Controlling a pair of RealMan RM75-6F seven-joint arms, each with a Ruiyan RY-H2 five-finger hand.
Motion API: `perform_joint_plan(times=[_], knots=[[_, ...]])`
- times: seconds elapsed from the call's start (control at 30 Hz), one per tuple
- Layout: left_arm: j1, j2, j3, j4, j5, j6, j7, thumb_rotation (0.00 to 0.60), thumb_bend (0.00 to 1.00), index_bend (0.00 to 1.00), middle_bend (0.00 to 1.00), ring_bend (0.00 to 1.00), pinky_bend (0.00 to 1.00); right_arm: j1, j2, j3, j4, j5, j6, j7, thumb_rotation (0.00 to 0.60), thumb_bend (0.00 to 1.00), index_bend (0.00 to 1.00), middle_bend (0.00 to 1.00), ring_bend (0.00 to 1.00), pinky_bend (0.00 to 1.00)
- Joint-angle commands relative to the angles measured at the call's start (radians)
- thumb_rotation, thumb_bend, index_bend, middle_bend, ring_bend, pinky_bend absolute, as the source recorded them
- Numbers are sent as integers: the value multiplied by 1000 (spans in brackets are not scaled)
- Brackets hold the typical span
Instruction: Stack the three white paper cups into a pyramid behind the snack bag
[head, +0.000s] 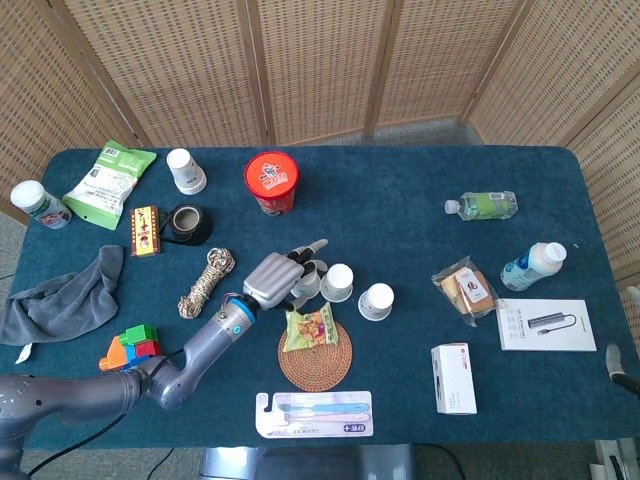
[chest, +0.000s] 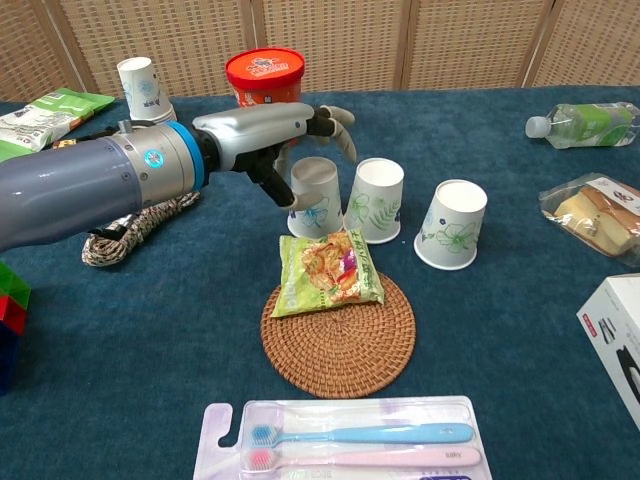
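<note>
Behind snack bag (chest: 325, 272), three cups, two touching

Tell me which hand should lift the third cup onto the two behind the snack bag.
Left. The left hand hovers open beside the two base cups, near the third cup. The right hand is at the head view's right edge.

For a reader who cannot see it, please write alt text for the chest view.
The robot's left hand reaches in from the left, fingers spread over an upside-down white paper cup set beside a second cup, with a third cup apart to the right. All three stand behind a snack bag lying on a round woven coaster on the blue table.
</note>
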Motion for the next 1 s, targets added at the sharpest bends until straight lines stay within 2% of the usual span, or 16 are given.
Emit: perform_joint_plan(times=[0.03, 0.23, 0.43, 0.77, 1.0], knots=[[15, 27, 6, -30, 16, 19, -12, 600, 452, 231, 0, 139, 511, 4, -2, 1, -2, -2, -4, -4, 600, 547, 0, 0, 0, 0], [46, 97, 7, -110, 50, 63, -47, 600, 452, 228, 0, 94, 475, 19, -5, 3, -13, -9, -18, -24, 600, 548, 0, 0, 0, 0], [91, 228, 16, -229, 87, 111, -69, 600, 451, 214, 0, 4, 399, 51, -3, 0, -31, -22, -65, -58, 600, 548, 0, 0, 0, 0], [215, 492, 65, -429, 176, 230, -113, 600, 452, 198, 0, 0, 331, 120, 9, 2, -80, -42, -153, -121, 600, 549, 0, 0, 0, 0], [307, 643, 117, -510, 220, 296, -137, 600, 452, 189, 0, 0, 324, 166, 21, -3, -126, -58, -214, -170, 600, 547, 0, 0, 0, 0]])
